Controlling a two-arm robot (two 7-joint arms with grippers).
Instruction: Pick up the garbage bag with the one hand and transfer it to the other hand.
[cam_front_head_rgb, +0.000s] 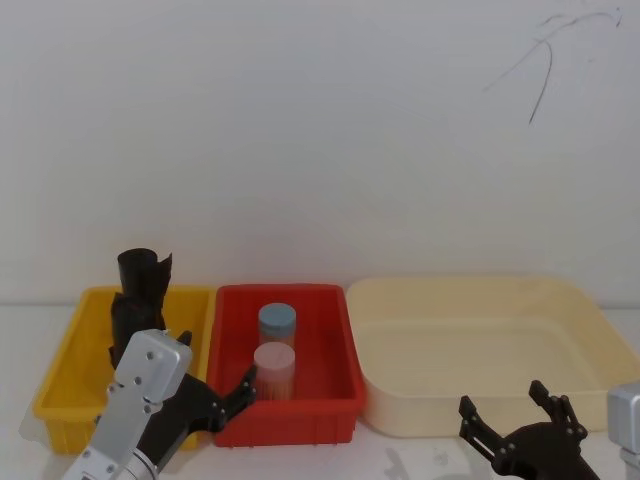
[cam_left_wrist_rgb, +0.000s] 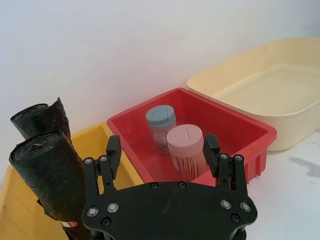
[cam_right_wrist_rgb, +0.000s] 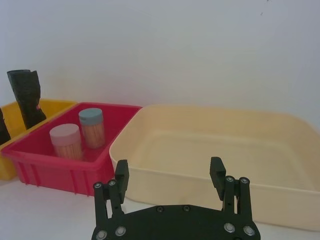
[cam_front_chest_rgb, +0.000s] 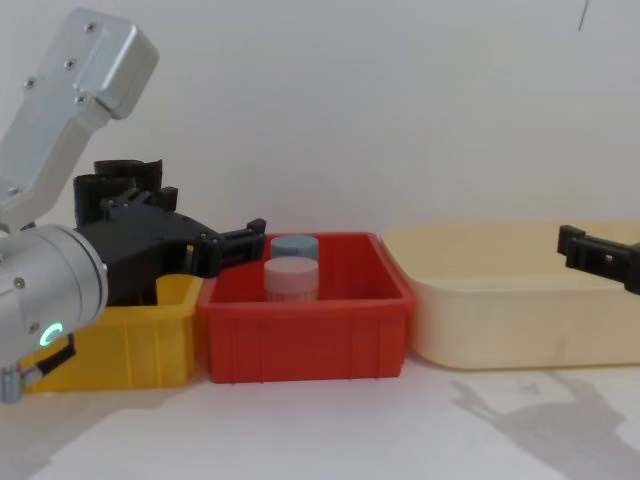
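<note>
**Desk:** Where is the garbage bag?

**Me:** I see the garbage bag (cam_left_wrist_rgb: 47, 172) standing on end in the yellow bin (cam_front_head_rgb: 60, 385). That bin is the leftmost of three containers lined along the far edge of the bench (cam_front_head_rgb: 420, 455). My left wrist view gives it best: a thick black roll with a red mark near its foot. A slimmer roll (cam_left_wrist_rgb: 39, 117) with a jagged top stands close behind it. In the head view my own left arm covers the lower part of both rolls, and the jagged top pokes up above the bin's rim.

**Desk:** And the left gripper?

**Me:** The left gripper (cam_left_wrist_rgb: 162, 145) hangs over the yellow bin's front right corner, jaws apart and holding nothing. The thick roll is just beside one finger (cam_left_wrist_rgb: 111, 155), not between the two. The chest view adds that a fingertip reaches over the left rim of the red bin (cam_front_chest_rgb: 300, 340). It also shows a green light on that wrist.

**Desk:** What's in the red bin?

**Me:** Two upright jars. A blue-lidded jar (cam_front_head_rgb: 277, 322) sits toward the back, and a pink-lidded jar (cam_front_head_rgb: 274, 368) is just in front of it.

**Desk:** And the right side?

**Me:** The right gripper (cam_right_wrist_rgb: 169, 170) sits low over the bench's front right part, before the front wall of the cream tray (cam_right_wrist_rgb: 280, 200). Its jaws are wide apart and empty.
</note>
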